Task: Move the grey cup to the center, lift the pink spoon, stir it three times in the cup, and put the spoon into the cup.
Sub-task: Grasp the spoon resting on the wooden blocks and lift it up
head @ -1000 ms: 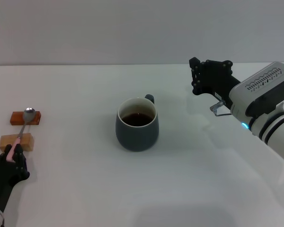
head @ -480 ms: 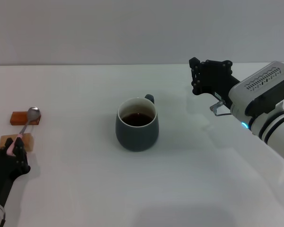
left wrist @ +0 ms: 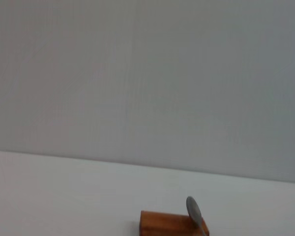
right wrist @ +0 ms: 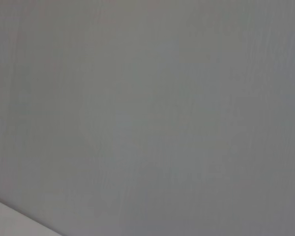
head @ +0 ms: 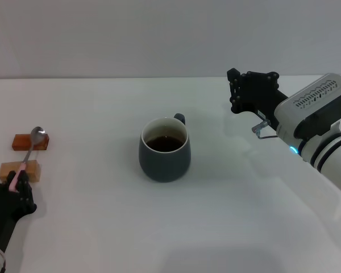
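The grey cup (head: 165,154), holding dark liquid, stands upright at the table's middle with its handle turned to the far side. At the far left, my left gripper (head: 14,181) is shut on the pale handle end of the pink spoon (head: 30,151). The spoon slants up over two wooden blocks, with its metal bowl above the darker one. The left wrist view shows that spoon bowl (left wrist: 192,211) just over the darker block (left wrist: 164,223). My right gripper (head: 233,91) hangs shut and empty at the back right, well away from the cup.
A dark orange block (head: 23,142) and a lighter wooden block (head: 18,169) lie near the left edge, under the spoon. The white table (head: 170,227) ends at a grey wall behind. The right wrist view shows that wall and a small corner of the table.
The spoon's bowl has come up off the darker block and swung slightly sideways as my left gripper shifted a little. The cup and the right arm have not moved.
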Controlling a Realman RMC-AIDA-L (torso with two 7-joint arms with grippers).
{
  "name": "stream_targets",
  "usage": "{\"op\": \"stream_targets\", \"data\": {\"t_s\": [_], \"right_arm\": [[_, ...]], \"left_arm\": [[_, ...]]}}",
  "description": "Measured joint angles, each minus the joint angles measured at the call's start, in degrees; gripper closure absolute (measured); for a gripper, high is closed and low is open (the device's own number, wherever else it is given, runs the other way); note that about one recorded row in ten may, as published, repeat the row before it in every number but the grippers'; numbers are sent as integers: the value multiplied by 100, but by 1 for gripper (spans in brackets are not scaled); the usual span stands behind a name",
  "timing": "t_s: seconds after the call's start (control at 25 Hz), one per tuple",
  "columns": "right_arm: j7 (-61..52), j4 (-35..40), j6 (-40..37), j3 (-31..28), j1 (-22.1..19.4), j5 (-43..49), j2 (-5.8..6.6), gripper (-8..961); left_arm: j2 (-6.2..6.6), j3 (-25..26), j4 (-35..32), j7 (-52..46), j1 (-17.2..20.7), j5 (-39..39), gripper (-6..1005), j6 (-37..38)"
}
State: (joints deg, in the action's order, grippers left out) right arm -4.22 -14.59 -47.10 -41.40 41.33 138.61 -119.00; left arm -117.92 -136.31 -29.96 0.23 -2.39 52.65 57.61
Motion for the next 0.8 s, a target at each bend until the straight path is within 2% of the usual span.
{"op": "stream_targets", "data": {"t_s": [0.8], "right_arm": [[0,-9,-1,0,-11,0,0,954]], "left_arm": [[-5,0,-82,82,39,44,850,2]]}}
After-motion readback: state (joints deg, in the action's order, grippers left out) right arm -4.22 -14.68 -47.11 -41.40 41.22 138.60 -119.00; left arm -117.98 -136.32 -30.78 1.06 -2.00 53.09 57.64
